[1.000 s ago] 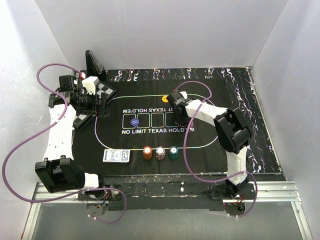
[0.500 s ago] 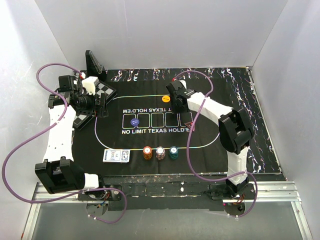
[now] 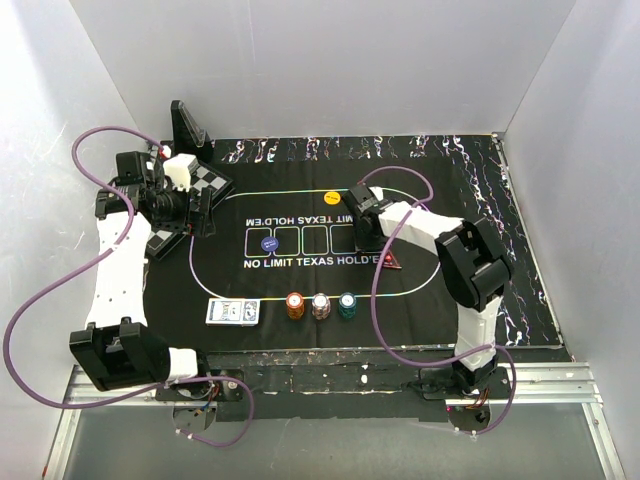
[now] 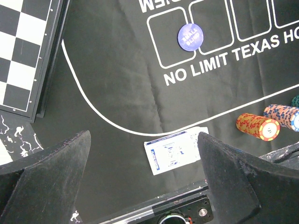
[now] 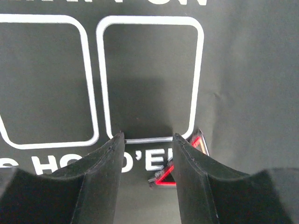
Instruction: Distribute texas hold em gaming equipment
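Poker gear laid out on the mat, both arms' fingers released and empty

The right fingers (image 5: 100, 177) stood parted low over the mat (image 3: 225, 275) near the middle of the surface, grasping nothing, and the red triangle marker (image 3: 389, 262) lay just beside one of them, partly hidden by it. The left fingers (image 4: 51, 172) were spread wide by the chessboard (image 3: 208, 180) at the far left corner, also grasping nothing. The deck of playing cards (image 3: 232, 312) lay towards the near edge, with an orange chip stack (image 3: 294, 305), a white chip stack (image 3: 320, 305) and a teal chip stack (image 3: 346, 304) in a row to its right. A blue disc (image 3: 268, 242) sat on the outline of the leftmost printed box, and the yellow disc (image 3: 331, 198) lay nearer the far edge
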Available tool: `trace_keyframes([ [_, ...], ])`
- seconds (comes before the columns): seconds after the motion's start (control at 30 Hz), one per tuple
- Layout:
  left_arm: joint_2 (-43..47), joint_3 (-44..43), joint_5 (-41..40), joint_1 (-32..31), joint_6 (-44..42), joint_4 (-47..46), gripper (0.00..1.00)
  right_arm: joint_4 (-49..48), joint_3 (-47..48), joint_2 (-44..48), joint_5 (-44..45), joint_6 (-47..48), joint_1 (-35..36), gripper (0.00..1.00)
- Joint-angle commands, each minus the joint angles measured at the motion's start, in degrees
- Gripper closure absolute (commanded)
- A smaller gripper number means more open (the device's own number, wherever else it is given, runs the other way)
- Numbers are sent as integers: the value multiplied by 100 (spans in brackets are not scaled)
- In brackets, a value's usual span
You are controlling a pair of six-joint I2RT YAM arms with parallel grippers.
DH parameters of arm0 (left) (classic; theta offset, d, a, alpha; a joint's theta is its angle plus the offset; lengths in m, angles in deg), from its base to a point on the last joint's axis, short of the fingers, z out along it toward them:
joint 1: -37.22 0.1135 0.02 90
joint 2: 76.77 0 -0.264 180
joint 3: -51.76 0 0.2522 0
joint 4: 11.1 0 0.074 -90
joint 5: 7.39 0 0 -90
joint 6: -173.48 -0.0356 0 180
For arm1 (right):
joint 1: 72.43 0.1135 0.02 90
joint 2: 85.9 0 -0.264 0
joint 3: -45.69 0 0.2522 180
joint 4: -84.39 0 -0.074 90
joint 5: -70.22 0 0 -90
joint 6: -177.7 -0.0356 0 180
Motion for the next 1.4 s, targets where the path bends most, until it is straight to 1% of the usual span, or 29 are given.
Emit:
trace_keyframes([
  [0.0, 334, 7, -30, 43, -90, 43, 0, 183, -644, 545, 186, -322, -52, 48],
  [0.27, 439, 112, -3, 43, -116, 78, 0, 139, -1980, 1442, 336, -885, -61, 49],
  [0.33, 466, 147, 6, 43, -107, 61, 0, 182, -2157, 1583, 423, -955, -70, 49],
  [0.43, 466, 183, 6, 52, -116, 52, 0, 366, -2149, 1750, 476, -1034, -96, 50],
  [0.53, 431, 235, 41, 43, -99, -1, 0, 648, -1860, 1855, 477, -1053, -96, 49],
  [0.63, 396, 358, 14, 43, -19, -150, 0, 736, -1456, 2127, 293, -877, -35, 46],
  [0.7, 404, 437, 41, 52, 7, -194, 0, 911, -991, 2233, 126, -745, 105, 42],
  [0.8, 413, 534, 102, 52, 33, -221, 0, 1192, -120, 2225, -25, -525, 544, 34],
  [0.83, 431, 569, 120, 43, 59, -247, 0, 1350, 308, 2164, -42, -499, 737, 32],
  [0.9, 448, 657, 190, 52, 121, -291, 0, 1570, 863, 2006, -77, -455, 1185, 27],
  [0.97, 518, 762, 251, 34, 209, -361, 0, 1738, 1251, 1830, -339, -437, 1537, 22],
  [1.03, 658, 1034, 418, 43, 349, -527, 0, 1738, 1454, 1681, -594, -446, 1862, 17],
  [1.13, 773, 1281, 436, 43, 455, -686, 0, 1616, 1543, 1444, -867, -349, 2293, 14],
  [1.37, 940, 1422, 269, 34, 341, -634, 0, 1545, 1815, 740, -1237, -402, 2716, 11],
])
